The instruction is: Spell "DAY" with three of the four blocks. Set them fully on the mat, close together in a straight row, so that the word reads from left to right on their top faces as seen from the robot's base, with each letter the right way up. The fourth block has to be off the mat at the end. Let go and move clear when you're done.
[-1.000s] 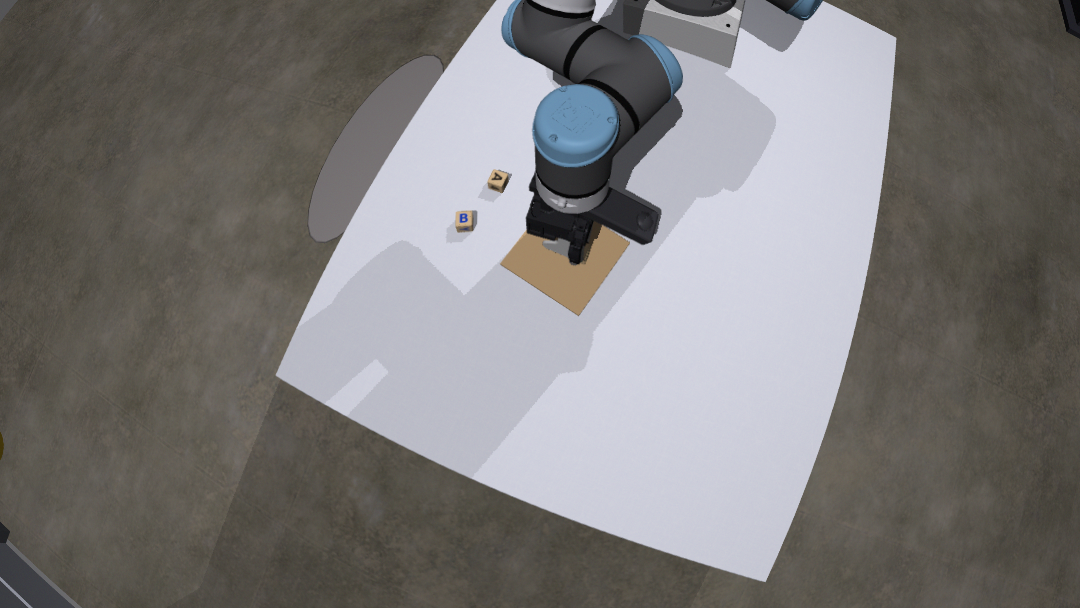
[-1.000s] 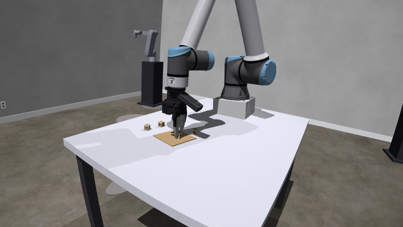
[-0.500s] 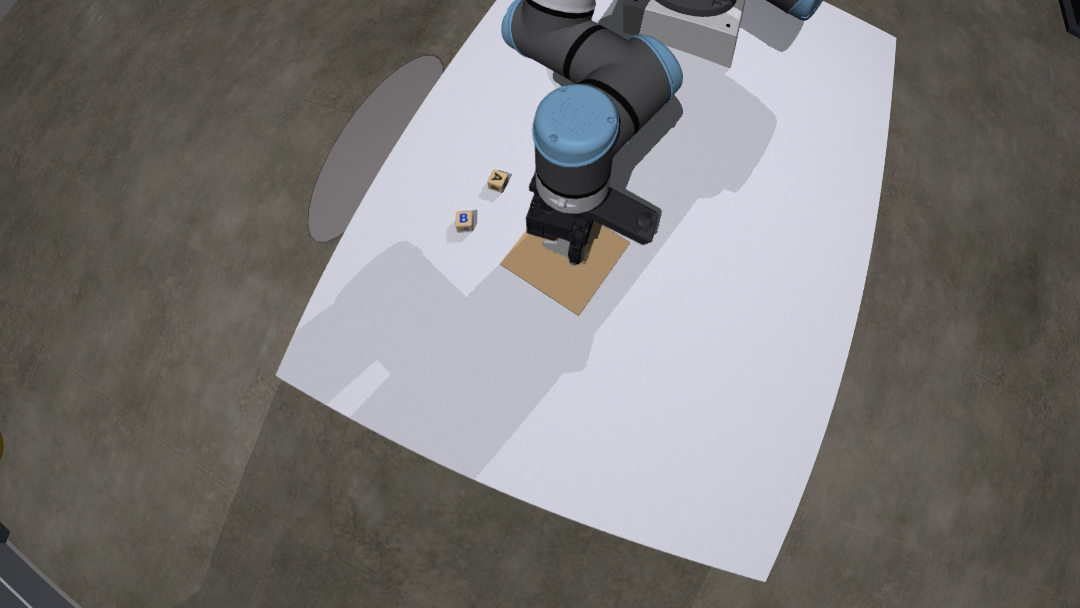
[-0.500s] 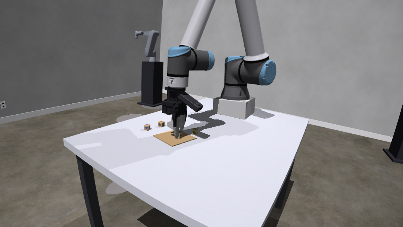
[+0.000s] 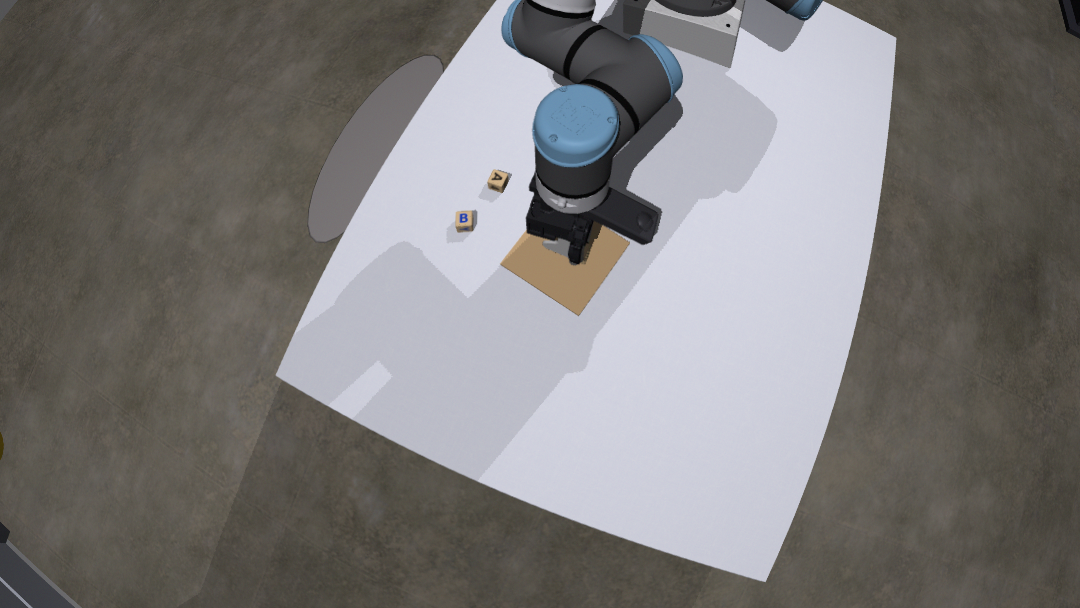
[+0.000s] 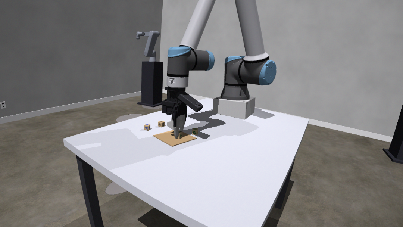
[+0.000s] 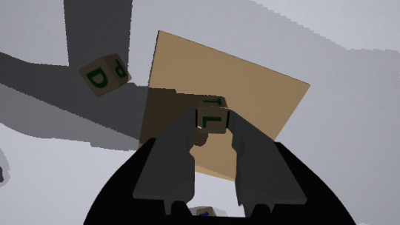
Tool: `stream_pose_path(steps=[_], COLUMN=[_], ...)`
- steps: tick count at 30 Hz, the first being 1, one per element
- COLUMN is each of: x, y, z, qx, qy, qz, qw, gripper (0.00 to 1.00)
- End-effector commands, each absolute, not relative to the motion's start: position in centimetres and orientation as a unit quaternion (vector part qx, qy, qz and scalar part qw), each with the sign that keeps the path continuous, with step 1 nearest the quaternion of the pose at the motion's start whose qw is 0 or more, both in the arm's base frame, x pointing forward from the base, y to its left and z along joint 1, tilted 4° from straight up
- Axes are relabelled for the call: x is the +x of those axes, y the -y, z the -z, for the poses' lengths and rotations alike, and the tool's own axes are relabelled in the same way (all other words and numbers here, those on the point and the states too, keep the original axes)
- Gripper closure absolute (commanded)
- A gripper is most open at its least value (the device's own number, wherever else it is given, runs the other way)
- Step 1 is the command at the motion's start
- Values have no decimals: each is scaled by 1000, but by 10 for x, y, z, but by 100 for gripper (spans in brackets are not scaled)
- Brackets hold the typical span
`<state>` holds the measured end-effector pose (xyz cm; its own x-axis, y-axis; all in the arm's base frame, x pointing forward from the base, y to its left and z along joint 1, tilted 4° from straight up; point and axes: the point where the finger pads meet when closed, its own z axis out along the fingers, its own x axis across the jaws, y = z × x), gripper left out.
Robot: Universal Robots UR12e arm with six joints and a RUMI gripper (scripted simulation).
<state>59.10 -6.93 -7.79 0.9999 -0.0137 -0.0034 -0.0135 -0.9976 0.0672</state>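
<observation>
Blocks A (image 5: 497, 179) (image 6: 161, 123) and B (image 5: 464, 220) (image 6: 146, 127), pale wood with printed letters, sit off one side of the tan mat (image 5: 568, 283) (image 6: 169, 140) (image 7: 222, 70) from above; the white table (image 5: 717, 339) (image 6: 225, 169) (image 7: 333, 111) runs wide beyond the mat's opposite side. From where I'm standing, grey walls (image 6: 324, 56) rise behind, and a P-sided block (image 6: 194, 131) (image 7: 104, 75) rests just off the mat's edge. Through the wrist view, that one shows a green D; the tool (image 5: 583, 255) (image 6: 179, 136) (image 7: 210, 110), narrowly open, grips an L-topped block (image 6: 180, 136) (image 7: 212, 121) over the mat.
</observation>
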Motion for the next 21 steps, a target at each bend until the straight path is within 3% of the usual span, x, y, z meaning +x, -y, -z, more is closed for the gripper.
stream_pose_path(steps=[1, 21], x=[592, 592], y=[69, 64], z=[77, -7], qx=[999, 999], qy=[7, 7], qz=[1, 1], qw=[34, 34], gripper=[95, 95])
